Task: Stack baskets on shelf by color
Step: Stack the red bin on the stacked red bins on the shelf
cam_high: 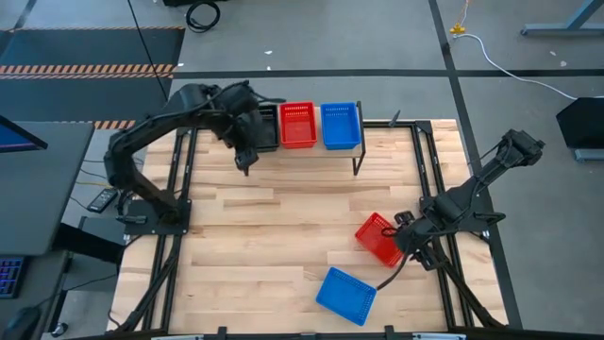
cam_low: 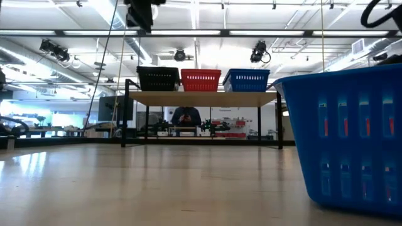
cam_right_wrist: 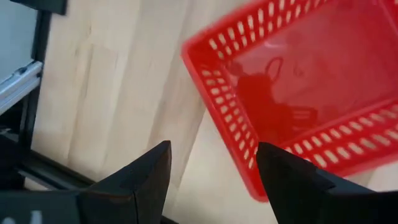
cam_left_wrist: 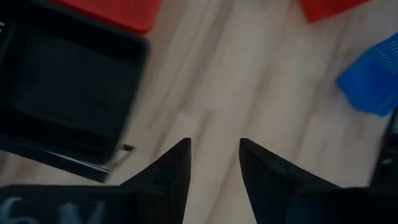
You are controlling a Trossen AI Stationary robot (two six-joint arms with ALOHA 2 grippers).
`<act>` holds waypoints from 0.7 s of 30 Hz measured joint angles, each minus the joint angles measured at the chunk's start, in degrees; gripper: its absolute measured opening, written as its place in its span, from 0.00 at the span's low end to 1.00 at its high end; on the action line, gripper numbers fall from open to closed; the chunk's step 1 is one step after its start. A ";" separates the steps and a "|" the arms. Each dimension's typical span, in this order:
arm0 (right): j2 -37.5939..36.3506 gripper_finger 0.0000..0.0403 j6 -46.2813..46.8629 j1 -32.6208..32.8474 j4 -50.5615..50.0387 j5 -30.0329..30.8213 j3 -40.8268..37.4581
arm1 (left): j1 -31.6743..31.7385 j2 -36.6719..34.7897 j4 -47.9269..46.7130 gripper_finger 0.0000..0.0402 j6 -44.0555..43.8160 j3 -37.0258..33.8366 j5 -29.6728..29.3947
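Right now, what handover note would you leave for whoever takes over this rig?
Left gripper: open, empty, in front of the shelf's black basket end.
Right gripper: open, empty, beside the loose red basket on the table.
Done: black, red and blue baskets sit side by side on the shelf; stack counts unclear.
Left: loose red basket and loose blue basket still to shelve.

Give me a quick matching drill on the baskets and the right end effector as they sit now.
Things:
1. black basket
2. red basket on the table
3. blue basket on the table
4. right end effector

Places:
A. nearest the table's front edge
B. open, beside the loose red basket
C. left end of the shelf
D. right part of the table, by the right arm

Pairs: 1-C, 2-D, 3-A, 4-B
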 joint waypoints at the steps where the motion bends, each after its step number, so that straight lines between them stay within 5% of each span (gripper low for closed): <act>1: -0.01 0.60 -0.52 0.18 0.33 0.14 0.19 | -1.15 -0.61 0.33 0.35 -1.88 0.04 -0.06; 9: 2.05 0.60 -3.09 0.76 3.97 3.78 -0.65 | -10.61 -1.44 2.78 0.35 -17.34 0.04 -0.61; 21: 15.96 0.54 3.12 0.50 14.08 4.09 -5.25 | -25.05 -1.24 15.62 0.35 -35.73 0.04 -4.21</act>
